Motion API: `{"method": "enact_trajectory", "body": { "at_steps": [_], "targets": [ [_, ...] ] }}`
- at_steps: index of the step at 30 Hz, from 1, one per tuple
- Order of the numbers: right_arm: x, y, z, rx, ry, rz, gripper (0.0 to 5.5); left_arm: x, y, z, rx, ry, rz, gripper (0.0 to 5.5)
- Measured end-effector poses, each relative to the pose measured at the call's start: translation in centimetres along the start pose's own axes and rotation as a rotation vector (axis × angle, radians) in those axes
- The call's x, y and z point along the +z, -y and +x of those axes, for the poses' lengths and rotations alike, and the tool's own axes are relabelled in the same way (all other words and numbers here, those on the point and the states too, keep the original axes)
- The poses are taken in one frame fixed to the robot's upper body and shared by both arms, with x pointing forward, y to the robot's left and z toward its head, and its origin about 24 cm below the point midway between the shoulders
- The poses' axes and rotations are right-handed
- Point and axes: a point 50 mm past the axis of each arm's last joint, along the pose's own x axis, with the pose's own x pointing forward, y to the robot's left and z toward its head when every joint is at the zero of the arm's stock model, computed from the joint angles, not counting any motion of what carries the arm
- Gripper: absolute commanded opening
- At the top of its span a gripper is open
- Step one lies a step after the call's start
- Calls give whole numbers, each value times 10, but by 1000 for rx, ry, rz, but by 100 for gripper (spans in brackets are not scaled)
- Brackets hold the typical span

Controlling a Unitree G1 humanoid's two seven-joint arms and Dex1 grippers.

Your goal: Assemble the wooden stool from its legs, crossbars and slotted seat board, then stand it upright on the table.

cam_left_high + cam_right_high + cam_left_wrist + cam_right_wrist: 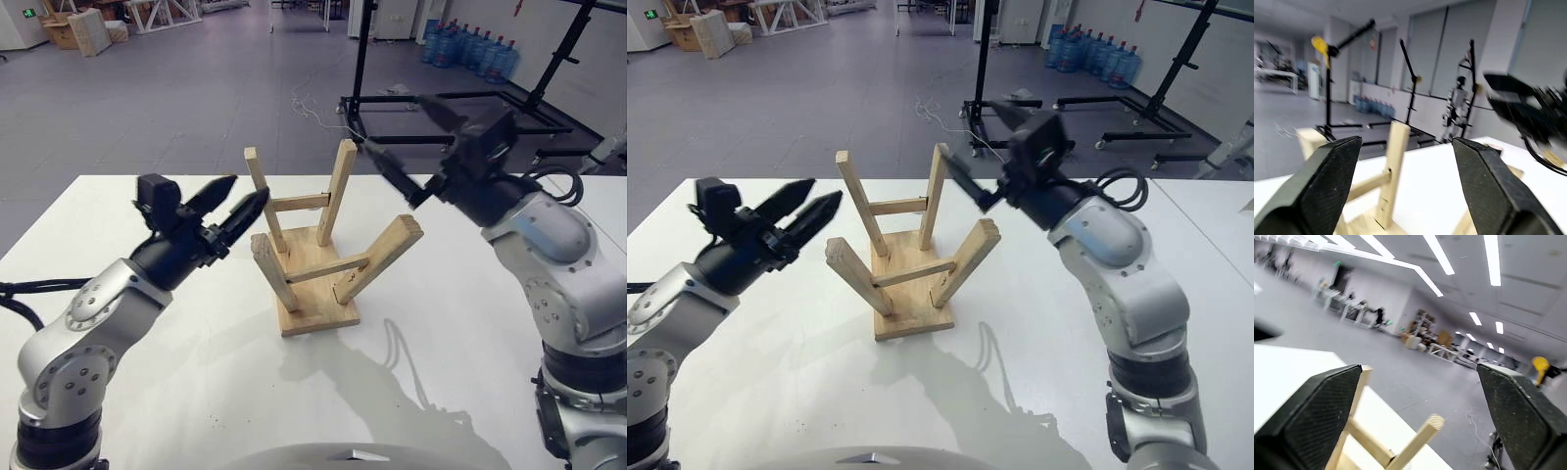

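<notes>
While turning over the stool (313, 264), seat board (318, 311) down on the counter (431, 294) between the part-open, empty left hand (249, 187) and open, empty right hand (391, 120), beware splayed front legs (380, 259) slipping their slots, likely if lifted by one leg alone.

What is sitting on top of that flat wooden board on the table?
Four legs rise from the board, tilted outward and joined by two crossbars. The board's face against the table is hidden.
</notes>
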Motion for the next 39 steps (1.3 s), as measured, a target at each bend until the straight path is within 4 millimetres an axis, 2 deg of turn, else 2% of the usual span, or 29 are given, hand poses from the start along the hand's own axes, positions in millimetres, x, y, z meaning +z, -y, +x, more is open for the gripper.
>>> {"method": "enact_trajectory", "body": {
  "at_steps": [3, 5, 13, 16, 19, 23, 27, 34, 39],
  "targets": [
    [4, -15, 0, 135, -30, -127, 433, 8, -9, -6, 97, 57, 25, 337],
    [4, -19, 2, 167, -44, -174, 433, 6, -10, -9, 136, 73, 17, 337],
    [-18, -47, 8, 216, -149, -353, 433, -6, -5, -13, 168, 46, -2, 337],
    [-24, -54, 10, 191, -147, -493, 433, -8, -3, -15, 165, 37, -8, 337],
    [-38, -67, 7, 191, -189, -599, 433, -11, 0, -16, 142, 21, -24, 337],
    [-49, -77, -1, 209, -245, -621, 433, -12, 5, -15, 100, 6, -28, 337],
    [-49, -82, -5, 242, -277, -676, 433, -13, 12, -13, 60, -10, -36, 337],
    [-53, -90, -9, 298, -350, -564, 433, -17, 16, -12, 46, -28, -49, 337],
    [-52, -80, -4, 250, -279, -452, 433, -20, 14, -15, 81, -34, -47, 337]
  ]
}}
